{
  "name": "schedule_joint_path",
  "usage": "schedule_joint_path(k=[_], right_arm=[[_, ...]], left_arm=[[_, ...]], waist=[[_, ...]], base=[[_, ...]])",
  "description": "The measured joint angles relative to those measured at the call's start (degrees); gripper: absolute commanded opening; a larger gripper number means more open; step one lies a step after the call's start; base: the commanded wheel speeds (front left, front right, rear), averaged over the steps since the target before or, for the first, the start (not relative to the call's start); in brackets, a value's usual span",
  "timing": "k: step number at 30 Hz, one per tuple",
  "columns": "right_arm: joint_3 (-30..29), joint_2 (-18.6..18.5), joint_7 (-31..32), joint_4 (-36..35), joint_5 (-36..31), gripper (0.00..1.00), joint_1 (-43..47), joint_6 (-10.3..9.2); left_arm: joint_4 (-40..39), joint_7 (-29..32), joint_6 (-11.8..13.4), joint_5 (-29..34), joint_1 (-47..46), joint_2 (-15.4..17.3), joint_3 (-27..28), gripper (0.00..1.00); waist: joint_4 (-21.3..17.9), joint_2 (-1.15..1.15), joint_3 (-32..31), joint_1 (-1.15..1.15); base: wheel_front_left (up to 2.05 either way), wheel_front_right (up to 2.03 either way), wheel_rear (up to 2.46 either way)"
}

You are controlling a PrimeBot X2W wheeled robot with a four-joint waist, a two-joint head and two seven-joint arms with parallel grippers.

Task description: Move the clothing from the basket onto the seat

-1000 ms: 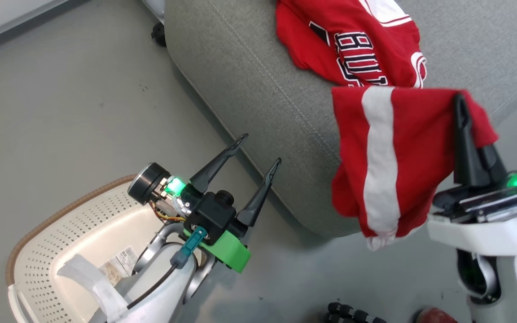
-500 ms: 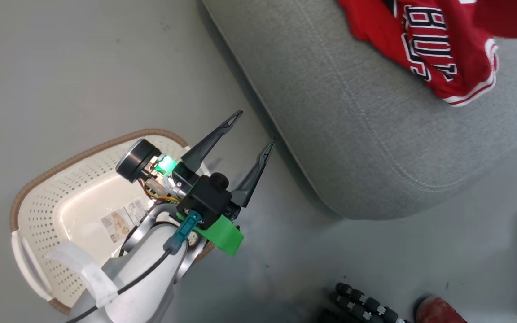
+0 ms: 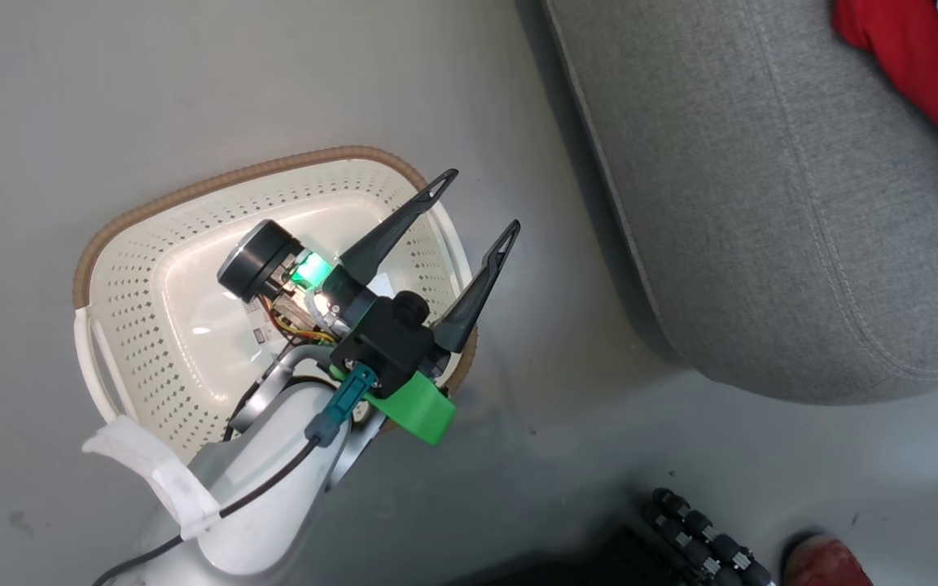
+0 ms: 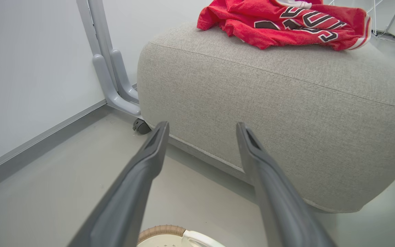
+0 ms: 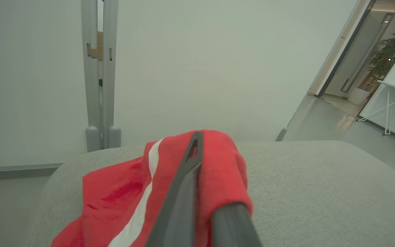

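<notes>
Clothing (image 5: 115, 195) in hand is a red striped garment, pinched between the closed fingers of the right end effector (image 5: 195, 137). It drapes over their tips and hangs down from them, its white stripe running along the drop. Directly beneath and beyond those fingers lies the grey top of the seat (image 5: 321, 192), so the cloth hangs above the seat, not out over the floor (image 3: 111, 81). Its lower folds trail toward the seat's rounded edge nearest the wrist, and whether they touch the fabric I cannot tell. The coming move, as I judge it, turns on that. The release goes straight down, and a short carry farther in from that edge would keep the tail from sliding off.

A jersey (image 4: 286, 24) lies crumpled on the seat's top, toward its far side. The left end effector (image 3: 481, 201) stands wide apart and holds nothing. It is poised over the basket (image 3: 135, 268), which sits on the floor just off the seat's front corner, making this the arm farther from the seat's top. What shows of the basket's inside is bare pale plastic.
</notes>
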Motion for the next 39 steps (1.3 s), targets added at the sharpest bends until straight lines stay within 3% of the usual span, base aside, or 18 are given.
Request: schedule_joint_path(k=[1, 2, 3, 13, 18, 29, 39], right_arm=[[0.47, 0.98, 0.0, 0.71, -0.13, 0.2, 1.05, 0.0], [0.51, 2.02, 0.01, 1.24, -0.52, 0.77, 2.25, 0.0], [-0.24, 3.04, 0.0, 1.48, -0.92, 1.0, 3.05, 0.0], [-7.32, 16.01, 0.0, -6.5, -7.05, 1.0, 18.96, 0.0], [-6.97, 22.09, 0.0, -11.43, -9.78, 1.0, 27.28, 0.0], [4.63, 26.11, 0.0, -15.69, -14.86, 1.0, 36.2, 0.0], [13.91, 27.74, 0.0, -15.66, -16.01, 1.0, 39.17, 0.0]], left_arm=[[0.09, 0.0, 0.02, -0.01, -0.01, -0.08, -0.01, 1.0], [0.18, 0.0, 0.08, -0.07, -0.01, -0.07, -0.05, 1.0], [0.25, 0.0, 0.13, -0.13, -0.01, -0.07, 0.01, 1.0], [0.02, 0.01, 1.34, -3.75, 2.87, -0.96, 1.94, 1.0], [-0.27, 0.0, 3.07, -5.3, 5.55, -2.49, 4.0, 1.0], [-2.46, 0.0, 4.57, -7.61, 14.4, -5.65, 9.27, 1.0], [-5.55, 0.0, 3.19, -11.13, 26.36, -7.59, 18.48, 1.0]], waist=[[0.48, 0.0, 0.31, 0.0], [0.89, 0.0, 0.54, 0.0], [1.14, 0.0, 0.64, 0.0], [0.53, 0.0, -2.92, 0.0], [0.17, 0.0, -7.03, -0.01], [3.34, 0.0, -17.18, -0.01], [10.06, 0.0, -26.1, -0.01]], base=[[0.0, 0.0, 0.0], [0.0, 0.0, 0.0], [0.0, 0.0, 0.0], [0.0, 0.0, 0.0], [0.0, 0.0, 0.0], [0.0, 0.0, 0.0], [0.0, 0.0, 0.0]])
